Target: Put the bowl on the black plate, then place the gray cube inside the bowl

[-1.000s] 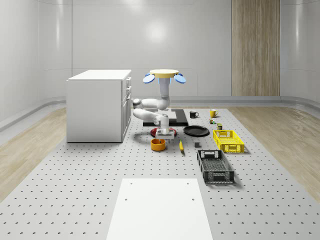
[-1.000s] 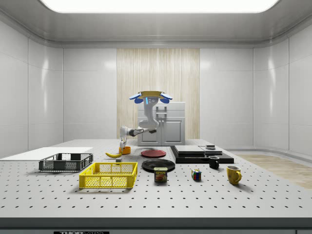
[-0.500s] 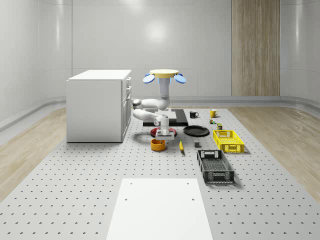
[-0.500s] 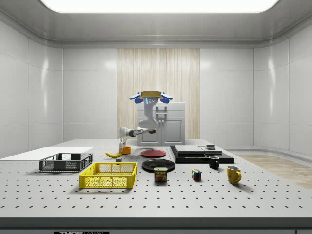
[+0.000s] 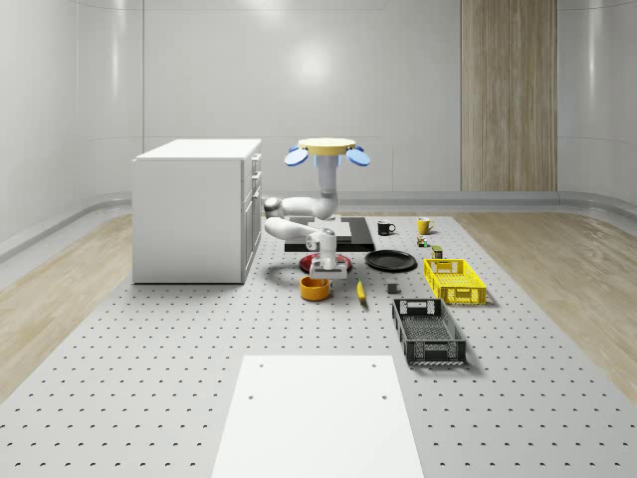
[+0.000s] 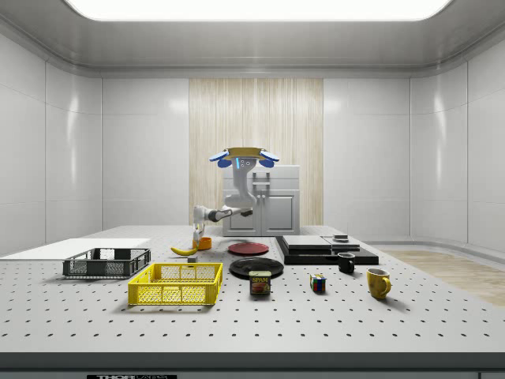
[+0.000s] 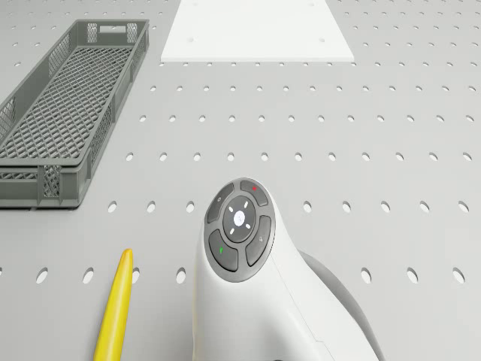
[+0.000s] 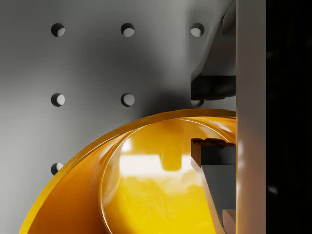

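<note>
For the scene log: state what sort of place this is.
Probably a simulated robotics test lab: a perforated table like an optical breadboard, bare curved walls, and assorted props such as a yellow crate and an orange bowl.

bowl: glossy orange, smooth, mirror-like highlights inside
table: matt gray, looks like metal, drilled with holes
arm: smooth white plastic look, satin sheen
crate: matt gray plastic mesh
banana: smooth yellow, slight shine
basket: yellow plastic lattice
plate: black, faint gloss
cabinet: flat white, matt
</note>
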